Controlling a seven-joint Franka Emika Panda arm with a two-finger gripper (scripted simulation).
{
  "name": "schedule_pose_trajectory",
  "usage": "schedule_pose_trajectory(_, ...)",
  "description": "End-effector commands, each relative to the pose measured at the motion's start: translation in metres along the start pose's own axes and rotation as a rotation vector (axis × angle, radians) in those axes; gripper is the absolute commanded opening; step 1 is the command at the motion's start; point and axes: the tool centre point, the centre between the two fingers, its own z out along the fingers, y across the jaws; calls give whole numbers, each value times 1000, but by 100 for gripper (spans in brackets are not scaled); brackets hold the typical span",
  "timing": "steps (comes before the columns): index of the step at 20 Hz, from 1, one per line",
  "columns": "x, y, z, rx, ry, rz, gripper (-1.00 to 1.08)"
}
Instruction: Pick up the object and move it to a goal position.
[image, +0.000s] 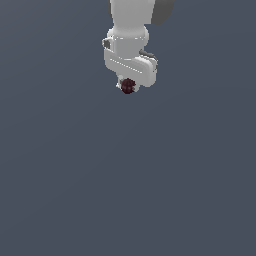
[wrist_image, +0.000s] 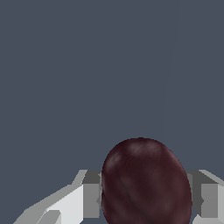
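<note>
The object (image: 128, 86) is a tiny dark maroon-red roundish lump. It sits right under the white gripper (image: 128, 88) near the top middle of the exterior view. In the wrist view the object (wrist_image: 145, 183) fills the space between the two grey fingers (wrist_image: 91, 199), which press against its two sides. The gripper is shut on it. The fingertips are hidden behind the gripper body in the exterior view. I cannot tell whether the object touches the surface below.
The plain dark blue-grey surface (image: 128, 190) fills both views. The white arm (image: 131, 20) rises out of the top of the exterior view. No goal marker shows.
</note>
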Motion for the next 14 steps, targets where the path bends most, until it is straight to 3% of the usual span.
schedule_pose_trajectory(1, 1, 5, -25, 0, 0, 0, -100)
schedule_pose_trajectory(14, 7, 21, -137, 1, -1, -2, -100)
